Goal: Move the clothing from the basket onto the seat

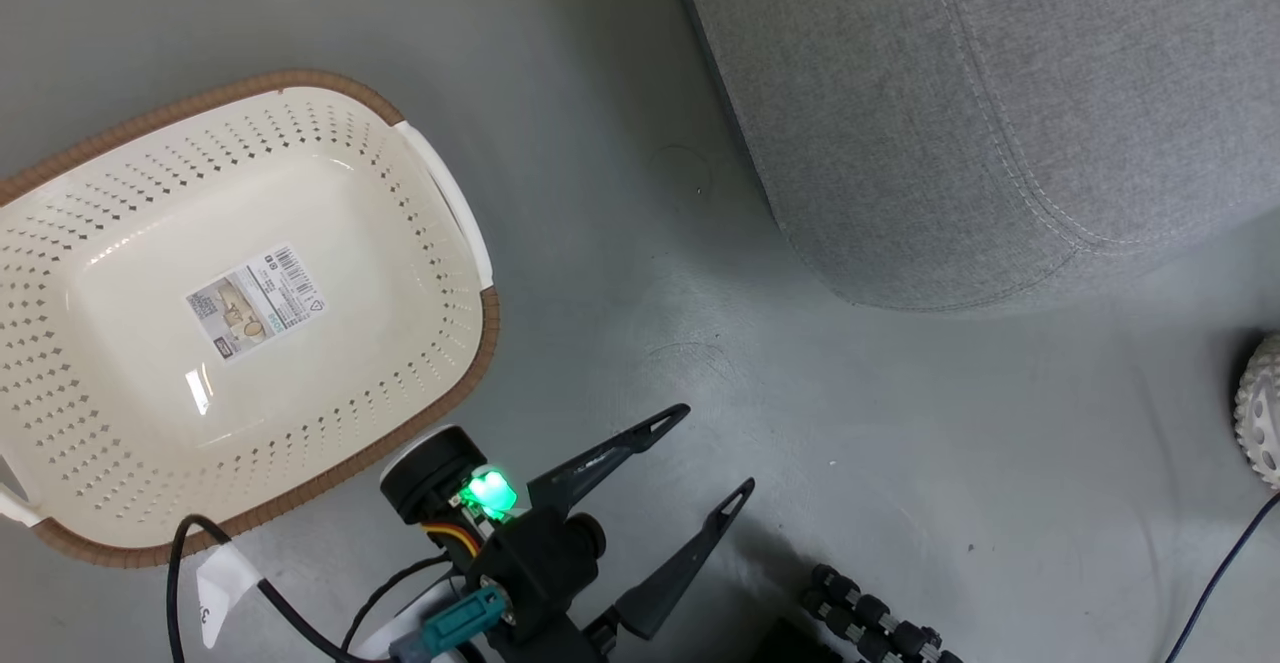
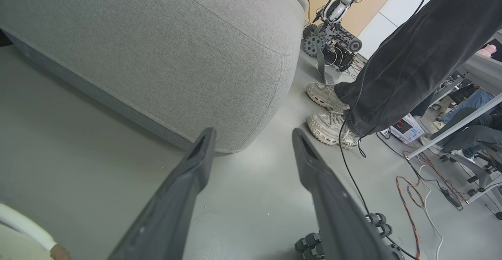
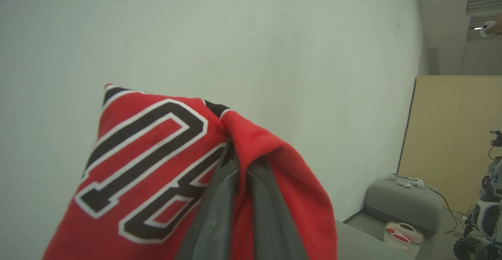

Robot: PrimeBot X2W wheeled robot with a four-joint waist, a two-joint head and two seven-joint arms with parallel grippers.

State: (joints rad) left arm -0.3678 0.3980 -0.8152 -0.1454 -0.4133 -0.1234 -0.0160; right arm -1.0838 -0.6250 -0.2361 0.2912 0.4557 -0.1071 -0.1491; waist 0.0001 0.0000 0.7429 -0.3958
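Evidently the last carry: basket (image 1: pixel 487 343) empty, left gripper (image 1: pixel 716 447) spread wide, right gripper (image 3: pixel 241 162) clamped on the red jersey (image 3: pixel 149 162), next needing release over the seat (image 1: pixel 950 113).

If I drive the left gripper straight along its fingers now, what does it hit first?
Probably the seat: the left gripper, jaws open, points across bare floor toward its rounded near corner. Depth is unclear; it might meet the floor first.
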